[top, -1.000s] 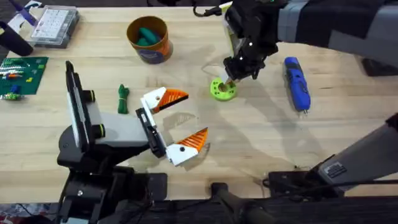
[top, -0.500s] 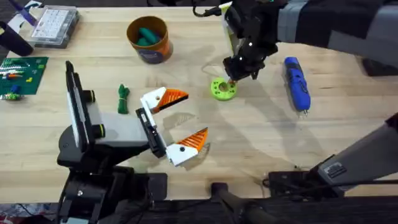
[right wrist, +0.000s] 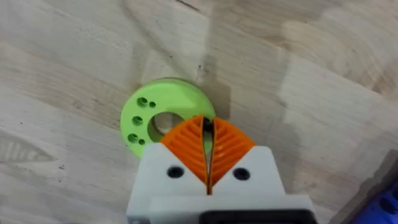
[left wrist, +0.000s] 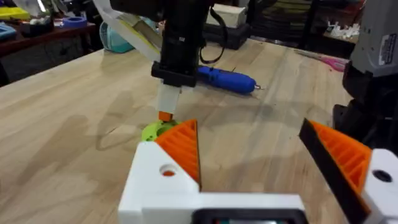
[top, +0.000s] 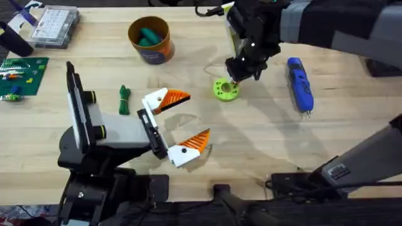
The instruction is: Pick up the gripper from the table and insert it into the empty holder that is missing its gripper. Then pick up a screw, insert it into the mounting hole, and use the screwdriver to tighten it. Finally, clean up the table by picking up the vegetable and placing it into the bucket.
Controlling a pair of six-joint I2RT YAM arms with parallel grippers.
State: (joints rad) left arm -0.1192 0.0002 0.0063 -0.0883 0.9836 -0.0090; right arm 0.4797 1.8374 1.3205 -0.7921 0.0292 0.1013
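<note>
The grey-and-black holder [top: 113, 135] lies at the lower left of the table [top: 270, 138]. Its black crossbar carries two white gripper pieces with orange tips [top: 164, 100] [top: 188, 147], spread wide; this is my left gripper [top: 196, 116] [left wrist: 249, 130], open and empty. My right gripper [top: 233, 80] [right wrist: 208, 130] [left wrist: 165, 115] hangs tip-down over the lime-green holed disc [top: 225, 90] [right wrist: 149, 115], shut on a thin dark piece that looks like a screw. The blue screwdriver [top: 299, 83] [left wrist: 225, 78] lies right of it. The dark green vegetable [top: 124, 99] lies left of the holder's fingers. The orange bucket [top: 151, 39] stands at the back.
Smooth teal-green pieces sit inside the bucket. A clear parts box [top: 55, 25] and a green circuit board [top: 22, 74] are at the far left. Bare wood lies between the disc and the front edge.
</note>
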